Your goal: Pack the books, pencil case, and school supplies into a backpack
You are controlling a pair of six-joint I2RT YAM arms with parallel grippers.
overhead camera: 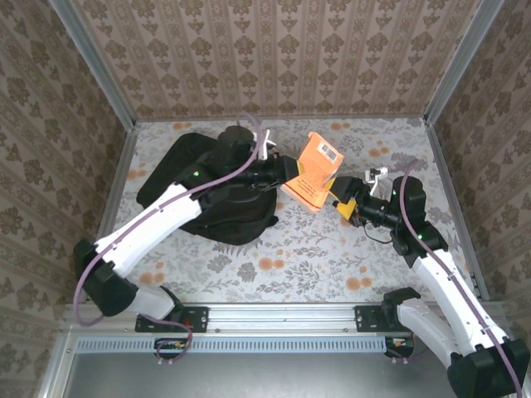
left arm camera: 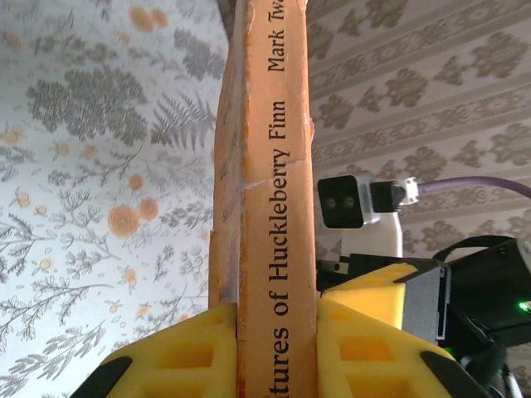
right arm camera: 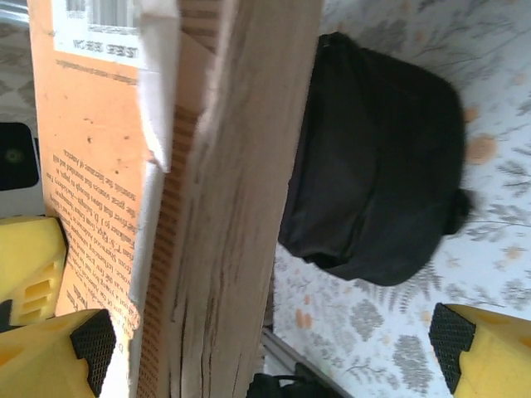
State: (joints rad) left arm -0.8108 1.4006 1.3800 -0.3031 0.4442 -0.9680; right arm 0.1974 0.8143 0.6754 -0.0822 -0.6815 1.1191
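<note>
An orange paperback book [overhead camera: 315, 166] hangs in the air just right of the black backpack [overhead camera: 178, 166], above the table's middle. My left gripper [overhead camera: 287, 171] is shut on it, and the left wrist view has both yellow pads of that gripper [left arm camera: 276, 352] pressed against the spine [left arm camera: 278, 207]. My right gripper [overhead camera: 343, 201] stands open at the book's lower right corner. Seen from the right wrist, the page edge [right arm camera: 224, 215] sits between the wide-apart fingers of the right gripper [right arm camera: 265, 340] without being pinched, and the backpack [right arm camera: 382, 157] lies beyond it. The pencil case and school supplies are out of view.
A floral cloth [overhead camera: 274, 265] covers the table. Patterned walls [overhead camera: 274, 50] close in the back and both sides. A metal rail [overhead camera: 282, 317] runs along the near edge between the arm bases.
</note>
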